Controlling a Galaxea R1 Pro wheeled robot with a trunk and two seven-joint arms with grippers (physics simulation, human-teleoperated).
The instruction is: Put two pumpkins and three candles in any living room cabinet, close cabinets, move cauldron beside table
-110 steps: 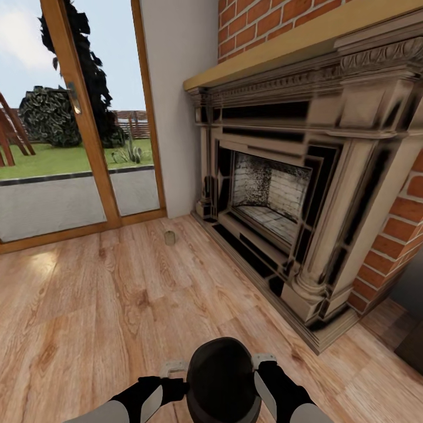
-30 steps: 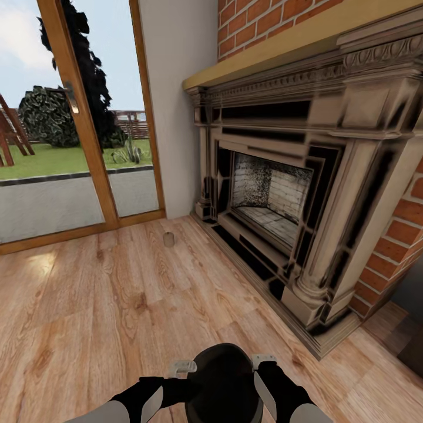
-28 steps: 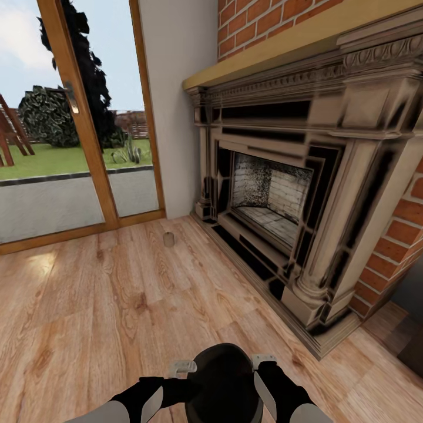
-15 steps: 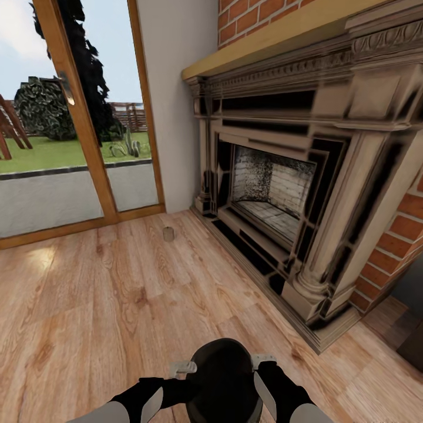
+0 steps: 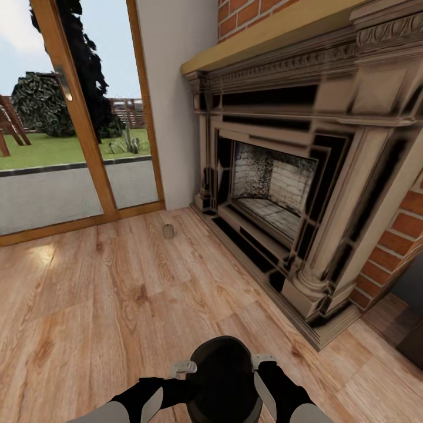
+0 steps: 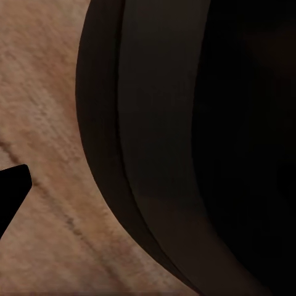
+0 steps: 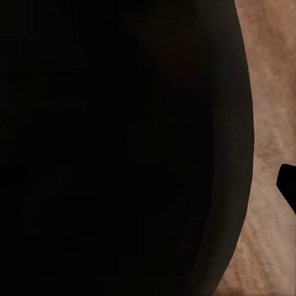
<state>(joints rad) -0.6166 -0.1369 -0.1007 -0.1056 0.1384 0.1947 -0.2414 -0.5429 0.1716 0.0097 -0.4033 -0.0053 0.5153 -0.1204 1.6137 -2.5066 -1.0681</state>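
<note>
The black cauldron [image 5: 224,382] hangs just in front of my trunk, above the wooden floor, held between both arms. My left gripper [image 5: 182,370] grips its left side and my right gripper [image 5: 263,358] its right side. Up close, the dark cauldron wall [image 6: 203,135] curves past one black fingertip [image 6: 11,188], and in the right wrist view the cauldron [image 7: 123,148] has a fingertip [image 7: 288,185] beside it. One small beige candle [image 5: 168,231] stands upright on the floor far ahead, near the wall corner. The pumpkins, the cabinet and the table are out of view.
A large stone fireplace [image 5: 282,194] with a raised hearth runs along the right. A wood-framed glass door [image 5: 76,135] fills the left wall. Open wooden floor [image 5: 117,294] lies between me and the candle. A dark furniture corner [image 5: 412,346] shows at the lower right.
The whole picture has shifted a little, so the camera has moved. The cauldron stays held between both grippers, and the candle has not moved on the floor.
</note>
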